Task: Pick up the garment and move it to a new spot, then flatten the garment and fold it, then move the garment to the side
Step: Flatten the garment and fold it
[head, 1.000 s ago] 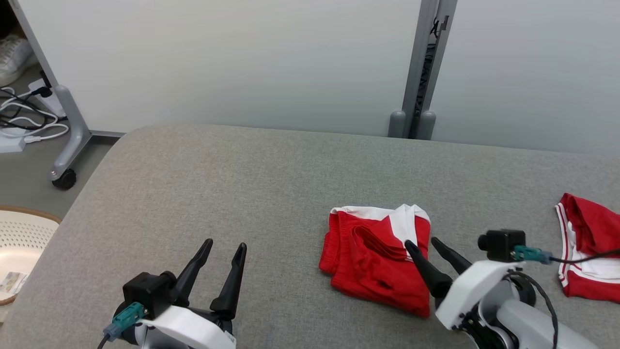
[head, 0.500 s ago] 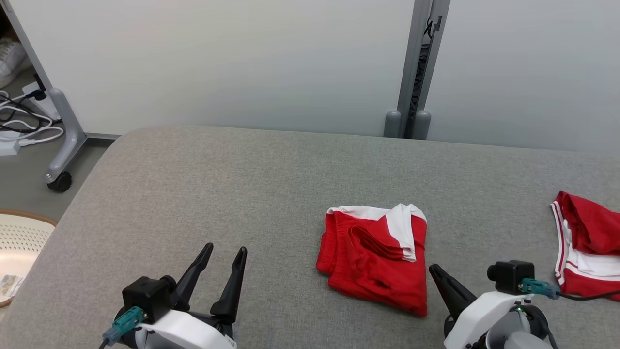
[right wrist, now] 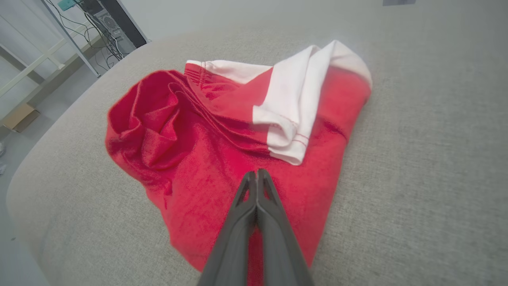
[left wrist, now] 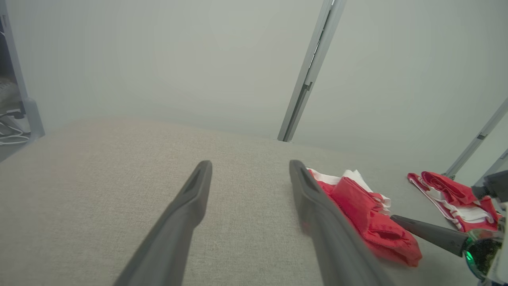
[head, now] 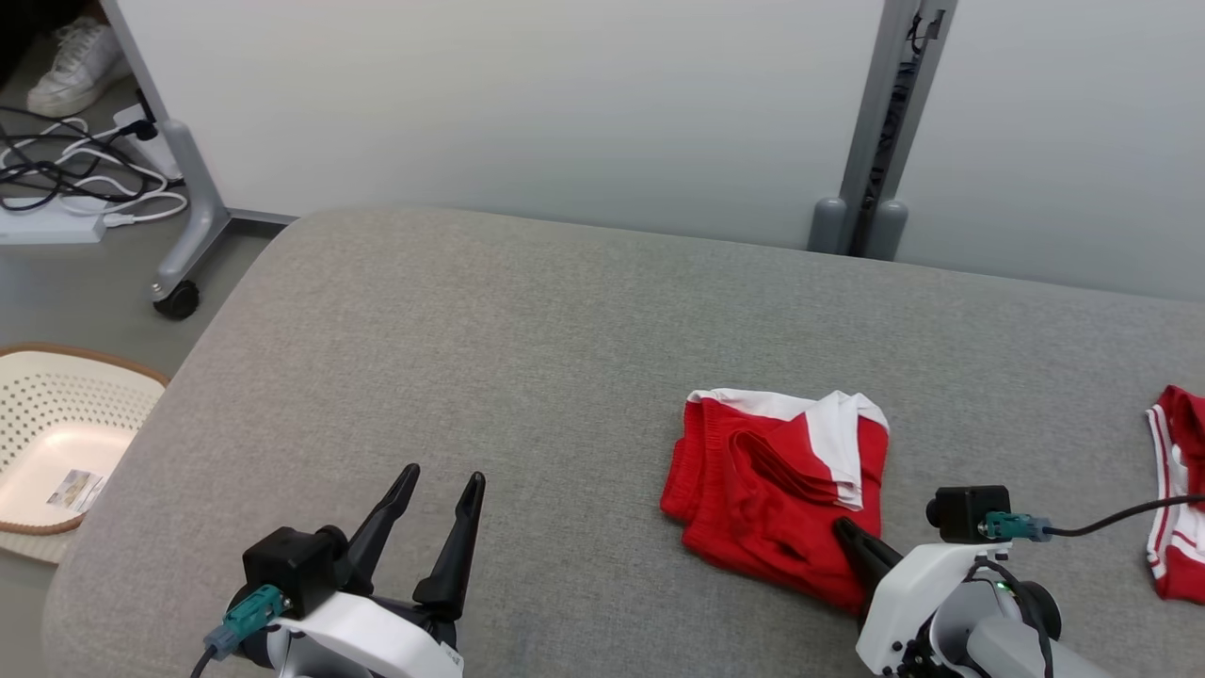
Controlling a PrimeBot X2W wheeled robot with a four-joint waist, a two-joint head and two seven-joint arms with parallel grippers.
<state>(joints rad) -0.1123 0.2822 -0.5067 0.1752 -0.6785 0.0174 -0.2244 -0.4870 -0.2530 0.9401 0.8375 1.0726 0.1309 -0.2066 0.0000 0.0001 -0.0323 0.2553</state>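
The folded garment [head: 777, 480] lies right of the table [head: 471, 330]'s middle. Our right gripper [right wrist: 257, 172] is clenched over it, perhaps gripping no cloth, so we may drag the folds loose. Our left gripper [head: 443, 474] gapes.

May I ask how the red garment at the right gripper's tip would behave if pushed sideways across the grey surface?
Probably floppy: the garment shows sagging, creased layers. Pushed by the shut right gripper, it may bunch rather than slide whole. It looks light, but the textured surface may drag.
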